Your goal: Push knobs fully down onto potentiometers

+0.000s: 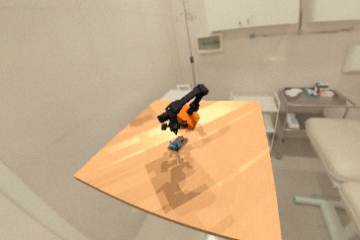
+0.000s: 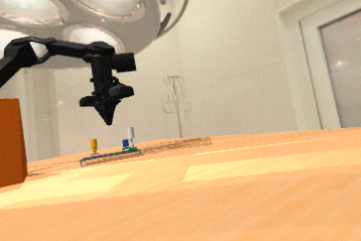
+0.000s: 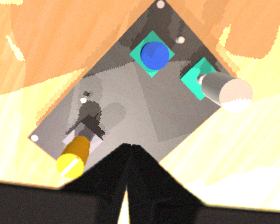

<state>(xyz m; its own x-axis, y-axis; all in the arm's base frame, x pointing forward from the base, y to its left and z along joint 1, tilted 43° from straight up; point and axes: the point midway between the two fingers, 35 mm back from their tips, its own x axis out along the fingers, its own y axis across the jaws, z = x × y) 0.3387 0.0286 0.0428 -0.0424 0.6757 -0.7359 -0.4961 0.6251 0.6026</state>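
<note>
The circuit board [image 1: 176, 143] [image 2: 111, 156] [image 3: 166, 117] stands on short legs. A grey-white knob [image 2: 131, 132] [image 3: 233, 94] stands high on a thin shaft above a teal potentiometer [image 3: 190, 79], with shaft showing below it. A yellow knob [image 2: 93, 145] [image 3: 71, 162] stands upright at the other end, over a pale base; whether it touches that base is unclear. A low blue knob [image 2: 125, 143] [image 3: 155, 55] is on another teal potentiometer [image 3: 137, 54]. My gripper [image 2: 109, 123] [image 3: 132, 145] is shut and empty, above the board between the yellow and grey-white knobs, touching neither.
A large orange block [image 1: 190, 119] [image 2: 12, 143] stands on the wooden table [image 1: 237, 167] [image 2: 223, 192], beyond the yellow-knob end of the board. The arm reaches over from that side.
</note>
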